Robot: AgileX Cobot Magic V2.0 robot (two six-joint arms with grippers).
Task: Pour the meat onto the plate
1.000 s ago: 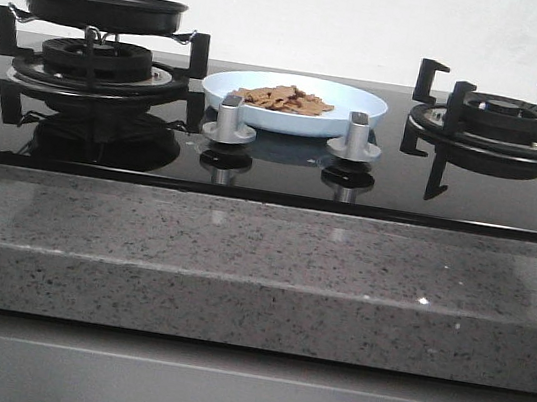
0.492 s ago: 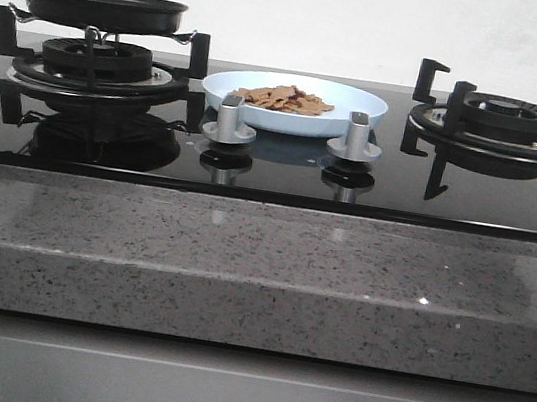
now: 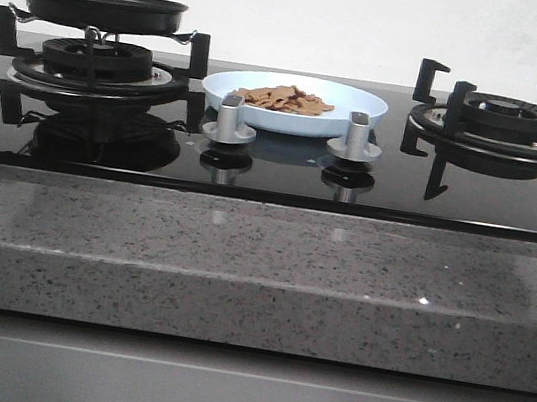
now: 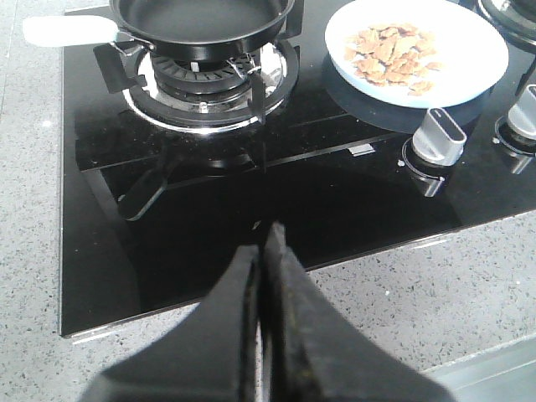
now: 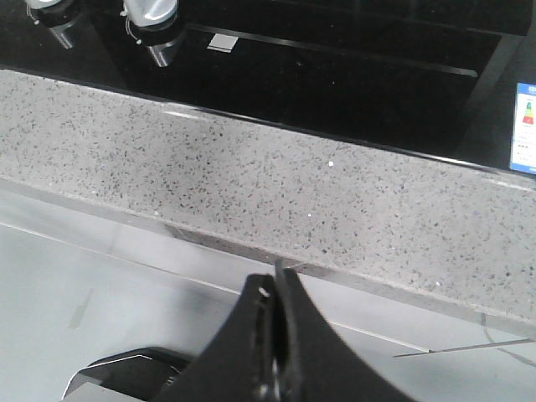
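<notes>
A black glass hob (image 3: 274, 166) lies in a grey speckled counter (image 3: 258, 270). Near its back edge, between the burners, the pale-blue plate (image 3: 359, 101) carries the meat (image 3: 284, 99), thin golden-brown flakes heaped together. The left gripper (image 4: 265, 243) and right gripper (image 5: 273, 285) are both closed on nothing.

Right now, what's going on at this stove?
Nothing is being handled. The meat lies on the pale-blue plate in the middle of the black cooktop, and the frying pan sits on the left burner, looking empty in the left wrist view. Both tools, left and right, are shut on nothing, pulled back near the stone counter edge.
</notes>
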